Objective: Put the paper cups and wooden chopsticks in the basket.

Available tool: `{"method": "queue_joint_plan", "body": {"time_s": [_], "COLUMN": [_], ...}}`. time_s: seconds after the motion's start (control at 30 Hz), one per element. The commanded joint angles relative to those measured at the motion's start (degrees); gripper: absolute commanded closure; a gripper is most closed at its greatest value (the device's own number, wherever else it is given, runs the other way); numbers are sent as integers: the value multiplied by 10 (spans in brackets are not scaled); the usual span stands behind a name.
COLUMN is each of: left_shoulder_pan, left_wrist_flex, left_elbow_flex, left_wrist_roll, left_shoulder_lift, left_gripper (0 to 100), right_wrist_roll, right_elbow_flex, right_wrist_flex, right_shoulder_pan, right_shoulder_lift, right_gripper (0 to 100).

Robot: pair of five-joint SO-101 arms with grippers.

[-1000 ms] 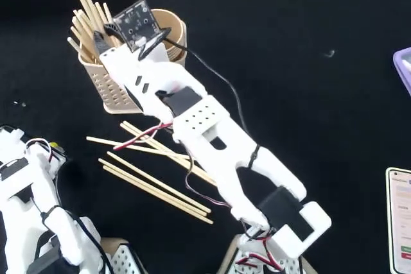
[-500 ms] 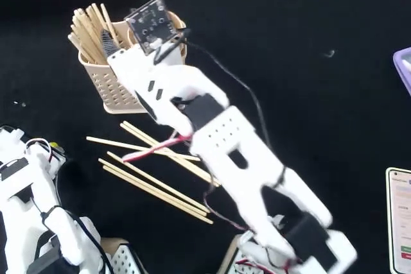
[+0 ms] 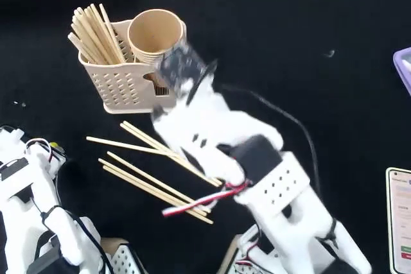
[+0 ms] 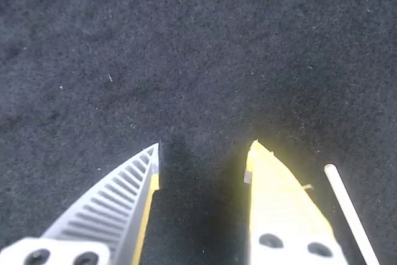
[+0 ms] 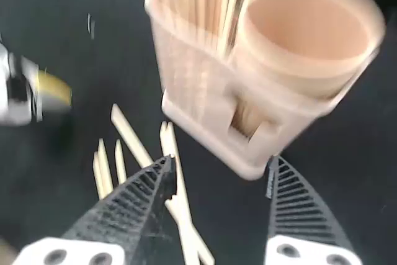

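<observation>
The beige slotted basket (image 3: 122, 88) stands at the back left, holding a bundle of wooden chopsticks (image 3: 95, 27) and stacked paper cups (image 3: 156, 32). Several loose chopsticks (image 3: 154, 162) lie on the black cloth in front of it. My right arm (image 3: 212, 126) hangs just in front of the basket. Its gripper (image 5: 220, 164) is open and empty, above the basket (image 5: 205, 110) base and the loose chopsticks (image 5: 133, 144); the cups (image 5: 307, 29) are beyond. My left gripper (image 4: 205, 153) is open over bare cloth, a chopstick tip (image 4: 347, 209) beside it.
The left arm (image 3: 26, 197) rests at the near left corner. A purple object (image 3: 404, 68) sits at the right edge and a phone (image 3: 399, 219) at the near right. The cloth to the right of the basket is bare.
The right arm has let go of chopsticks into the basket and pulled back toward the near side, uncovering the cups. The left arm has not moved.
</observation>
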State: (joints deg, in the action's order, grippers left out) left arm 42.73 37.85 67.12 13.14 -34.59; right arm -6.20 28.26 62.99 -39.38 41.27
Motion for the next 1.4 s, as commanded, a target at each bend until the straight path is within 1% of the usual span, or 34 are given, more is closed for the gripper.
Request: {"method": "queue_joint_plan", "body": {"time_s": [0.0, 0.13, 0.17, 0.3, 0.5, 0.67, 0.77, 0.83, 0.9, 0.93, 1.0, 1.07, 1.37], "left_shoulder_pan": [-2, -7, -7, -7, -7, -7, -7, -7, -7, -7, -7, -6, -7], "left_wrist_flex": [62, 164, 182, 217, 216, 197, 170, 139, 99, 79, 42, 21, 18], "left_elbow_flex": [-78, -145, -156, -190, -222, -222, -182, -144, -103, -83, -49, -30, -7], "left_wrist_roll": [-39, -62, -70, -101, -115, -116, -118, -142, -160, -160, -160, -161, -162], "left_shoulder_lift": [-10, -8, -8, -8, -8, -7, -7, -8, -8, -8, -8, -10, -9], "left_gripper": [773, 772, 772, 772, 772, 772, 772, 772, 772, 772, 772, 772, 773], "right_wrist_roll": [-74, -82, -85, -87, -125, -135, -135, -135, -134, -133, -130, -130, -134], "right_elbow_flex": [190, 367, 392, 393, 331, 271, 245, 233, 229, 229, 233, 243, 344], "right_wrist_flex": [-47, -247, -278, -284, -284, -285, -284, -282, -280, -280, -274, -267, -250], "right_shoulder_pan": [-16, -15, -16, -17, -18, -9, -10, -11, -11, -11, -11, -11, -10], "right_shoulder_lift": [44, 35, 27, -40, -164, -262, -314, -340, -344, -340, -324, -298, -101], "right_gripper": [765, 766, 766, 766, 766, 766, 772, 833, 939, 992, 972, 990, 988]}}
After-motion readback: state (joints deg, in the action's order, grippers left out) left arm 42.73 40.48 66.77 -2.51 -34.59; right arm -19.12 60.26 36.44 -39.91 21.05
